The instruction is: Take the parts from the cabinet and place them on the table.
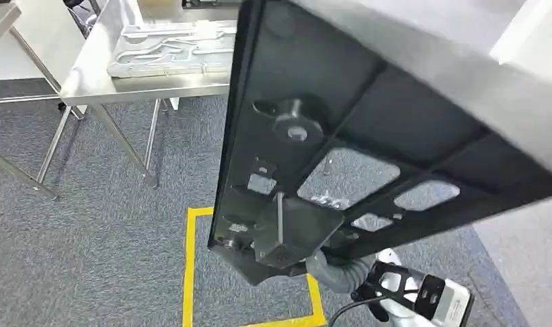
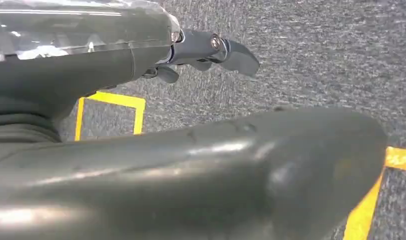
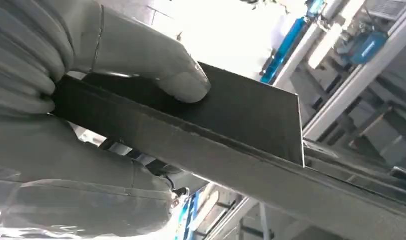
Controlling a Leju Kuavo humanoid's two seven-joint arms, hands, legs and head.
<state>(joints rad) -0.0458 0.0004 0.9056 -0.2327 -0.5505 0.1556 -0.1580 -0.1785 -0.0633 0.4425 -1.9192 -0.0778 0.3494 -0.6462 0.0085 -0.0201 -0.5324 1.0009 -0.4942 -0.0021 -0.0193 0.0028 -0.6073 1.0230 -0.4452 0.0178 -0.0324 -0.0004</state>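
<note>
One part is in my right hand, a big black frame with cut-outs and ribs, and from the head view it hangs tilted across most of the picture, its low corner down at about 6 o'clock over the yellow floor mark. In the right wrist view I see the thumb pressed flat on the plate's face and the fingers wrapped under its edge, so I read that hand as clamped on the part. My left hand hangs over the carpet with its fingers open and nearly straight and nothing in them. The table sits up at 10 o'clock, well apart from the part, with a pale moulded tray on it. I judge this to be the carry step: the part is out of the cabinet and not yet set down. Next I would need to bring the frame over toward 10 o'clock, level it, clear the table edge and the tray, and lower it before loosening the grip; a single-hand hold on so wide a plate could let it swing or slip
</note>
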